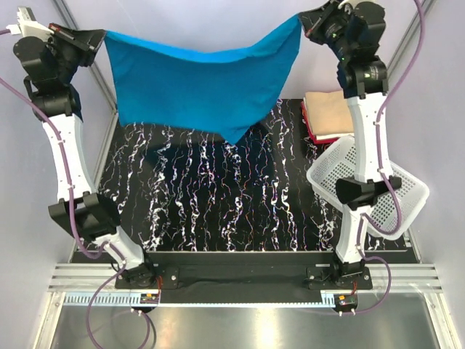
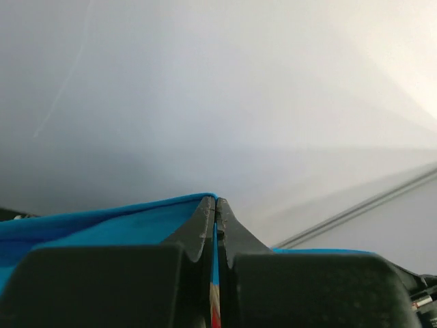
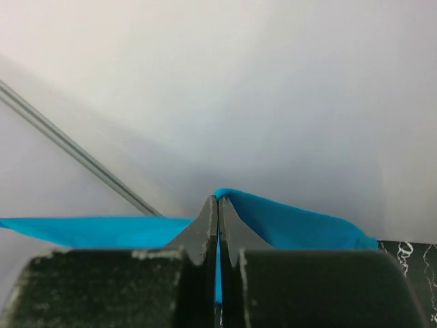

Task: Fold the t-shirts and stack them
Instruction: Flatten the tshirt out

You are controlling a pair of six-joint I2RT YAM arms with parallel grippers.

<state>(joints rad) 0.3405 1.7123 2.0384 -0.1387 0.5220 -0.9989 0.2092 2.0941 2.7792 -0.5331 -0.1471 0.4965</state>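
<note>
The turquoise t-shirt [image 1: 203,87] is being held aloft, its two upper corners being pinched in the fully closed left fingers [image 2: 203,222] and right fingers [image 3: 205,222], the cloth sagging between and below them. Light and limp, it is being judged best gripped at corners

Reaching with the left arm [image 1: 67,156] from its base at seven o'clock up to the far corner at eleven o'clock, bending at an elbow low near the base. Pointing the left gripper [image 1: 104,36] toward three o'clock and pinching shut on one top corner of the blue t-shirt [image 1: 196,87]. Reaching with the right arm [image 1: 367,138] from five o'clock to one o'clock, aiming the right gripper [image 1: 301,22] toward nine o'clock and clamping the opposite corner. Pressing dark fingers [image 2: 203,222] tight on a thin blue strip in both wrist views.
</note>
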